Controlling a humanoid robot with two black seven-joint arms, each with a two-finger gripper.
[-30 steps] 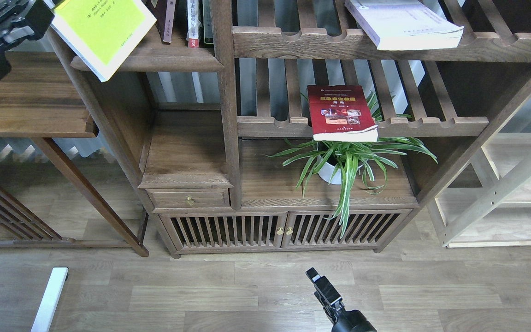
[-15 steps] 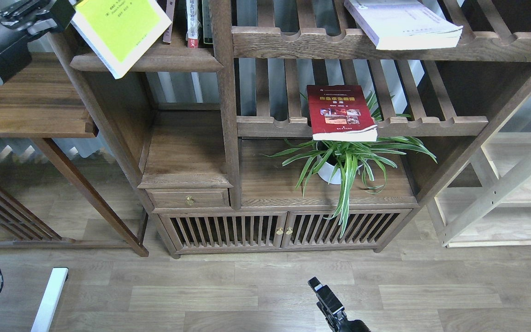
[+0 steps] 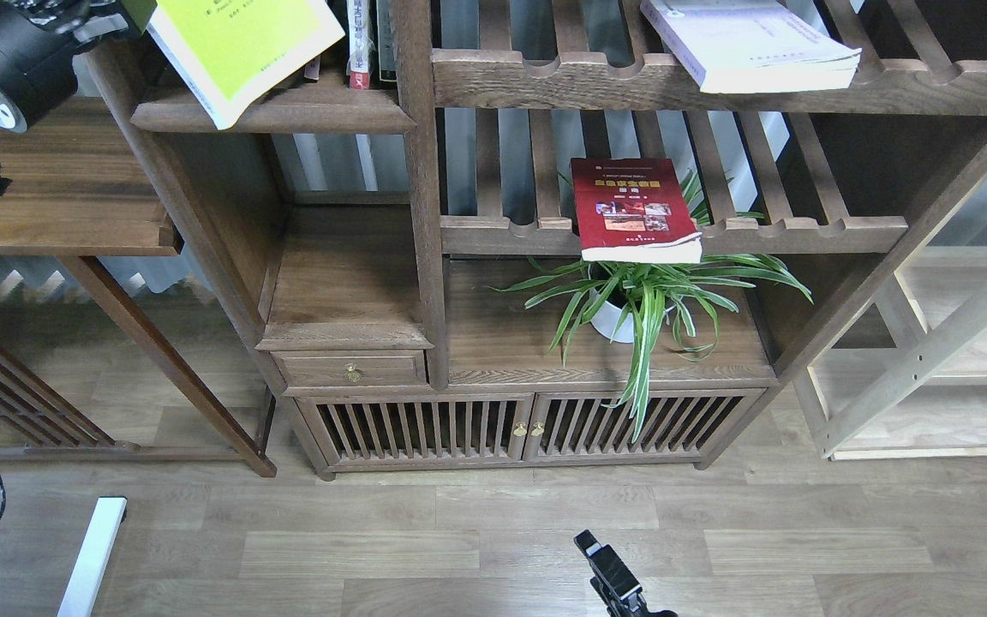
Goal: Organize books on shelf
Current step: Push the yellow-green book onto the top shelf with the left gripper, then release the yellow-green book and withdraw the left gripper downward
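Left tool (image 3: 129, 10): at the top left corner, largely cut off by the frame edge; it had moved to the right since the earlier frames. It appeared to be gripping the left corner of the yellow-green book (image 3: 245, 47), though its fingers could not be told apart, so whether it was truly closed on the cover could not be told.

Yellow-green book: just right of the left tool, tilted, its lower corner now over the front edge of the shelf (image 3: 288, 111); earlier it hung further left, clear of the upright books. Its top was cut off by the frame.

Upright books (image 3: 361, 43): right of the yellow-green book on the same shelf, partly hidden behind it, titles unreadable.

Right tool (image 3: 605, 570): at the bottom edge, lower than before, over the floor (image 3: 459, 540); dark and seen end-on, its state could not be told.

Dark red book (image 3: 635, 210): well above the right tool, flat on a slatted rack (image 3: 802, 231), overhanging its front rail above the potted plant (image 3: 648, 300); unchanged.

White book (image 3: 750, 47): flat on the upper rack, far right of the left tool; unchanged, its far edge cut off.
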